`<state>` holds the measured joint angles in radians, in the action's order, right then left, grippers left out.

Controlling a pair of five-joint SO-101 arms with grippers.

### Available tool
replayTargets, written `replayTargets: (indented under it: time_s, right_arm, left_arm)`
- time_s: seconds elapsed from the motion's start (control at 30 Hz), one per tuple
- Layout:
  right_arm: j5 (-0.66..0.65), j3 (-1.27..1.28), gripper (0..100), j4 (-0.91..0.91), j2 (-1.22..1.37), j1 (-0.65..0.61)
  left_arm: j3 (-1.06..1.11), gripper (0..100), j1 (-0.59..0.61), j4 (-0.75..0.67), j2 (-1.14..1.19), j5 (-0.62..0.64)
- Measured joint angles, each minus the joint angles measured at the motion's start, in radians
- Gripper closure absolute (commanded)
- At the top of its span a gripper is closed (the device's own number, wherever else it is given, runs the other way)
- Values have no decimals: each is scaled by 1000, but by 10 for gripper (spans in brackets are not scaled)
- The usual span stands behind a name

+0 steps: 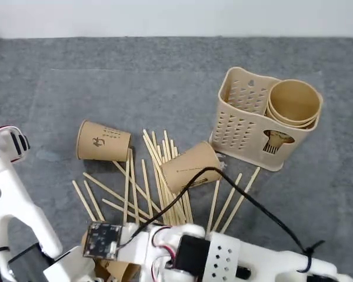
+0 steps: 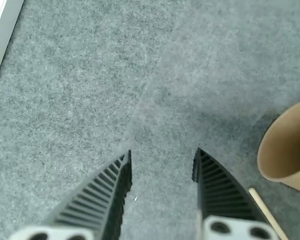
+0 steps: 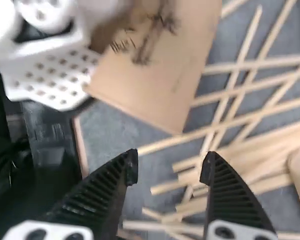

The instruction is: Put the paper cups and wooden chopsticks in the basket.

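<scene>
Basket (image 1: 242, 126) at the right rear of the table (image 1: 76, 64), stacked paper cups (image 1: 293, 101) in its right compartment. Chopsticks (image 1: 156, 191) scattered left of and before it; one cup (image 1: 191, 167) lies on them beside the basket, another cup (image 1: 103, 141) at their left rear.

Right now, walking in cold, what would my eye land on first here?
Most likely the mess of wooden chopsticks strewn across the middle of the grey mat, with one paper cup tipped over on top of them and a second cup on its side beside them. Next comes the beige basket at the far right, upright, with a stack of cups in one compartment.
</scene>
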<state>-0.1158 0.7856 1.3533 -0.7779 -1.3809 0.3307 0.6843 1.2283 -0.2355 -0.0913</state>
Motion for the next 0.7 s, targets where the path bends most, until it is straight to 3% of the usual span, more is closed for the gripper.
replayTargets:
  time_s: [0.2, 0.4, 0.7]
  right_arm:
    - [2, 81, 787, -169, 0, -8]
    - [2, 141, 888, -239, 0, -8]
    - [2, 143, 827, -259, 0, -6]
  left_arm:
    - [0, 801, 0, 0, 0, 0]
    - [0, 801, 0, 0, 0, 0]
    - [0, 801, 0, 0, 0, 0]
